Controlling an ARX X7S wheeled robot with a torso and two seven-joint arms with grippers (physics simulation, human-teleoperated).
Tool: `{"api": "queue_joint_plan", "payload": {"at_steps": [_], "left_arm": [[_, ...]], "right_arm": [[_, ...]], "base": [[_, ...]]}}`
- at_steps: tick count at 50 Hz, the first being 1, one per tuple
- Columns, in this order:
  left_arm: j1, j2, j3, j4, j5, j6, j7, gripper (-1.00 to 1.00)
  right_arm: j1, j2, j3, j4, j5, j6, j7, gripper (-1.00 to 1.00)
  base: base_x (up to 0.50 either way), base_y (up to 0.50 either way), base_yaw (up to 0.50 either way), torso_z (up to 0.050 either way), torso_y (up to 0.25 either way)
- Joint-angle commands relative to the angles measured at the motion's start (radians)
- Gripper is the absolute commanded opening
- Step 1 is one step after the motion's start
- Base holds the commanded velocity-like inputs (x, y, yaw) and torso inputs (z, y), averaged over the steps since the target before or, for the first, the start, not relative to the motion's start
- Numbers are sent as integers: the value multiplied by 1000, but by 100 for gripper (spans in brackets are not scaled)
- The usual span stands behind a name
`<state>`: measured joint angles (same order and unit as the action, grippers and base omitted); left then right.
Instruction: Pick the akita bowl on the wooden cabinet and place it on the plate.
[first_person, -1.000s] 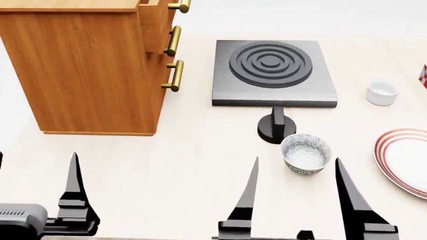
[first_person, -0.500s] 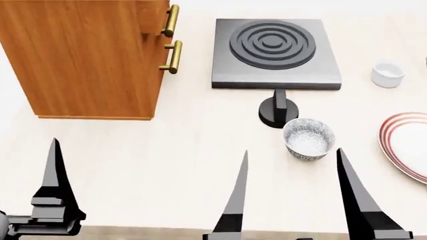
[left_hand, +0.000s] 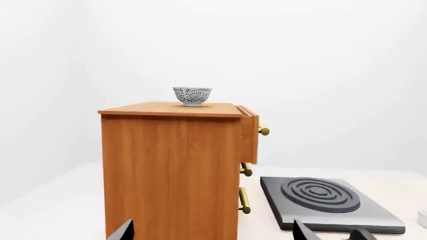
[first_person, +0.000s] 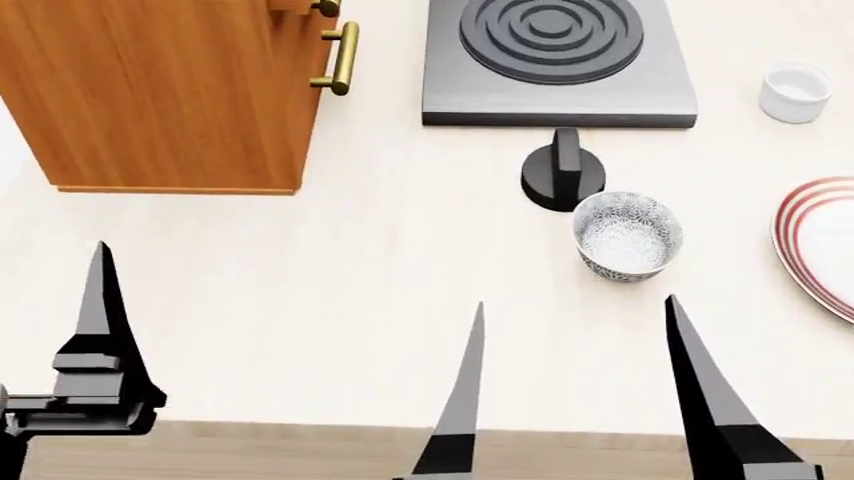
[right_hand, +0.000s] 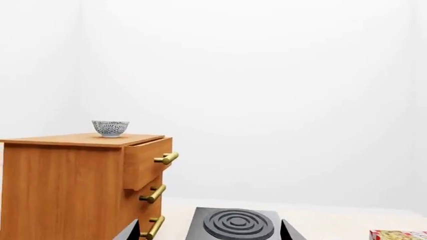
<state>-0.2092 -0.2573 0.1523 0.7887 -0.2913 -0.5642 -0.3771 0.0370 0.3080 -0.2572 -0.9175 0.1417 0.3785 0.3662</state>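
On the wooden cabinet (left_hand: 170, 165) the akita bowl (left_hand: 192, 95) sits untouched; both grippers stand apart, the plate (first_person: 817, 245) waits.

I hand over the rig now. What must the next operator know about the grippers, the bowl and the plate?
Left gripper: open, empty.
Right gripper: open, empty, low over the table.
Akita bowl: upright on top of the wooden cabinet, not yet picked.
Plate: on the table at the right, nothing seen on it.
A similar bowl on the table is not the target.
Left: grasp, carry, place.
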Motion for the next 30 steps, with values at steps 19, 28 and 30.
{"api": "queue_joint_plan", "payload": {"at_steps": [19, 28, 30], "left_arm": [[-732, 80, -63, -123, -237, -521, -12, 100], [-904, 118, -85, -122, -286, -646, -51, 100], [-958, 123, -87, -115, -302, -689, -60, 100]], "right_arm": [[8, 22, -15, -13, 1, 10, 21, 100], [10, 31, -17, -20, 5, 16, 25, 100], [13, 30, -9, -29, 17, 24, 27, 100]], "base": [[0, 0, 0, 0, 0], [0, 0, 0, 0, 0], [0, 0, 0, 0, 0]]}}
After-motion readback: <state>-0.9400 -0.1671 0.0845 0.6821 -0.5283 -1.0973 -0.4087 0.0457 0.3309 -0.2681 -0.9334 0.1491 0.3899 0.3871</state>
